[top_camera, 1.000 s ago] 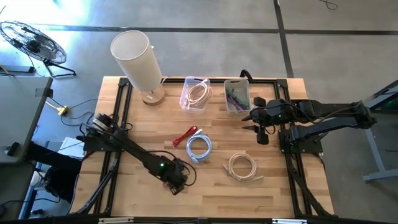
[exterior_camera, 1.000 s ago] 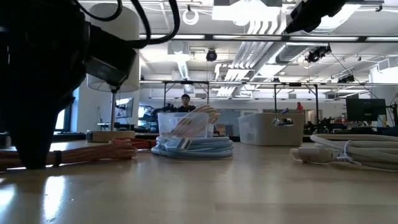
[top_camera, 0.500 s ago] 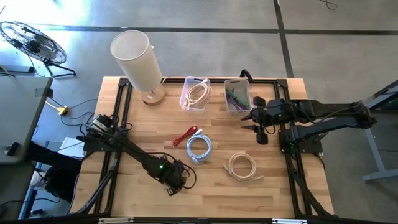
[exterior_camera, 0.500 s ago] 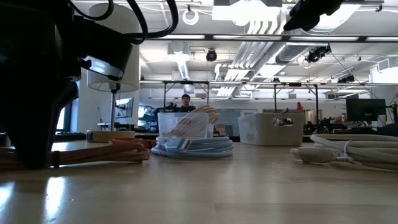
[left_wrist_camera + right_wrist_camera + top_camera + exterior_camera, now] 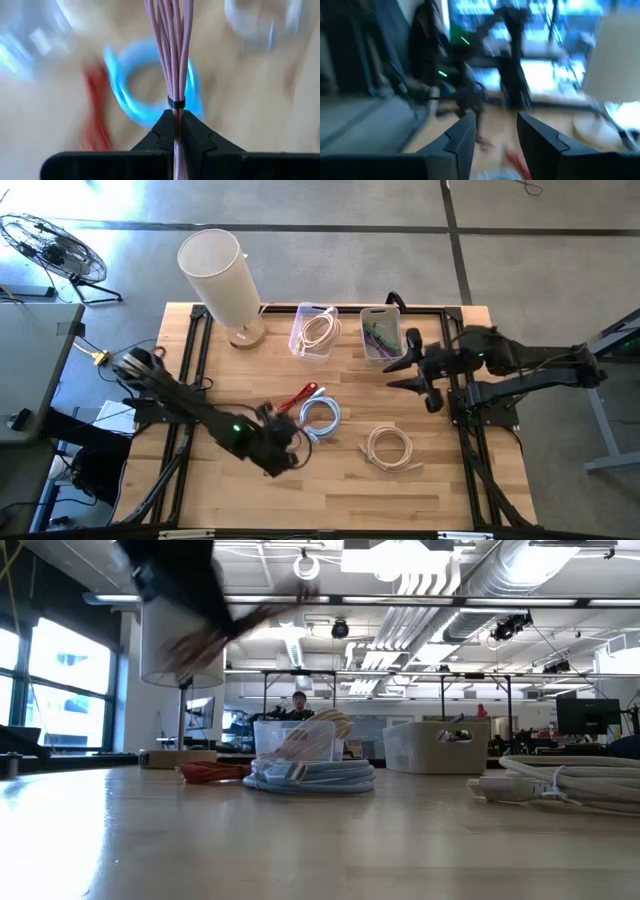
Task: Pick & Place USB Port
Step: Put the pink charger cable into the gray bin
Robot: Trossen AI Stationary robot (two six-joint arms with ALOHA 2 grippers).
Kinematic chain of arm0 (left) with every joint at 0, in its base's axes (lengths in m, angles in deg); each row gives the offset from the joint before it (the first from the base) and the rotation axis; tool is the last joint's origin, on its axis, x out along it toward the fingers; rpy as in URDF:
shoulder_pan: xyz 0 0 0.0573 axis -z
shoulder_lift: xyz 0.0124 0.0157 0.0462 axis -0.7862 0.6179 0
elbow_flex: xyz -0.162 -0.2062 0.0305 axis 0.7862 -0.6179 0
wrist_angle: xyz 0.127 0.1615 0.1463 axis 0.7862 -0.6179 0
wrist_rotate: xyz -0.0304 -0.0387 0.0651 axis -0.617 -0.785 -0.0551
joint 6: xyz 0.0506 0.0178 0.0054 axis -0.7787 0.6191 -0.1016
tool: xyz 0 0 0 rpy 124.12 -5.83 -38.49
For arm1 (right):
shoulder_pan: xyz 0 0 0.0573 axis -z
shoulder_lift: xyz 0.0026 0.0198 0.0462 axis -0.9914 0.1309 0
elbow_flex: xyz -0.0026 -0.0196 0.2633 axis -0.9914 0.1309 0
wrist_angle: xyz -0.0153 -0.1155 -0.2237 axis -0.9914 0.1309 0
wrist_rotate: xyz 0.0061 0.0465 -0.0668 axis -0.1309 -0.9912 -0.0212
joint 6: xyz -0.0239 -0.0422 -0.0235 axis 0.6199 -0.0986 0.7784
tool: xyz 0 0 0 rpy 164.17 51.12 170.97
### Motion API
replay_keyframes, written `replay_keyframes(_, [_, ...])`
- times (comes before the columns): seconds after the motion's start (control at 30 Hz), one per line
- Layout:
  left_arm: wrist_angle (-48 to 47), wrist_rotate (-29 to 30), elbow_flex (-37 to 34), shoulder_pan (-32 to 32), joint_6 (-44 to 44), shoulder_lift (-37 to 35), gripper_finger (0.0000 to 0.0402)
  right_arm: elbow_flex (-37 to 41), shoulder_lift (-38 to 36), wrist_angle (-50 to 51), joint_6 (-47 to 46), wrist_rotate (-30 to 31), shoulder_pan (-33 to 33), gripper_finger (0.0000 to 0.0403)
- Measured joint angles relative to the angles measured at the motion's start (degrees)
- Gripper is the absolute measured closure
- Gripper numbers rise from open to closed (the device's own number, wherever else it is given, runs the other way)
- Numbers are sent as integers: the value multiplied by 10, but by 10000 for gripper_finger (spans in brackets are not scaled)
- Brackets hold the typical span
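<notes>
My left gripper [image 5: 283, 430] is shut on a bundle of thin pink cable [image 5: 172, 45] bound by a black tie [image 5: 175, 103], above the table's near middle. In the low view the bundle [image 5: 205, 635] shows blurred, high above the tabletop. Below it lie a blue cable coil [image 5: 320, 417] and a red cable [image 5: 298, 398]. A cream cable coil [image 5: 390, 448] lies to the right. My right gripper [image 5: 400, 370] is open and empty, raised over the table's right side near a clear bin [image 5: 381, 332]. My left gripper pinches the pink bundle between its two fingers [image 5: 162, 131], just behind the black tie [image 5: 175, 105]. The fingers lie along the strands. The bundle is lifted clear of the table and reaches forward past the fingertips.
A second clear bin [image 5: 313, 330] at the far middle holds a pale cable; the right bin holds purple and green cables. A white lamp [image 5: 225, 275] stands at the far left. Bare wood lies along the near edge [image 5: 350, 500].
My left gripper has risen from the table near its near edge and gone toward the far side, over the blue coil. The pink bundle, which lay on the table, is lifted clear. My right gripper has shifted a little and turned.
</notes>
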Motion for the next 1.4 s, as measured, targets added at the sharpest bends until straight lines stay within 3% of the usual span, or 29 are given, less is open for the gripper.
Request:
replay_keyframes(0.1, [70,113,1,-1,-123,-53,395,0,-3,-44,0,-26,0,265])
replay_keyframes(0.2, [180,159,1,-8,-279,-94,395,0,2,-58,5,-22,0,265])
replay_keyframes(0.3, [300,135,1,-27,-429,-113,395,0,13,-61,2,-13,0,265])
replay_keyframes(0.47, [469,15,1,-72,-594,-117,395,0,37,-108,-18,-22,0,265])
replay_keyframes(0.77, [502,-103,2,-141,-591,-103,396,0,47,-137,-36,-18,0,264])
replay_keyframes(0.9, [525,-140,2,-157,-590,-93,396,0,51,-136,-39,-4,0,242])
replay_keyframes(1.17, [524,-156,2,-171,-589,-84,396,0,77,-143,-42,13,0,166])
replay_keyframes(1.4, [547,-185,2,-187,-596,-79,396,0,117,-167,-37,-6,0,159])
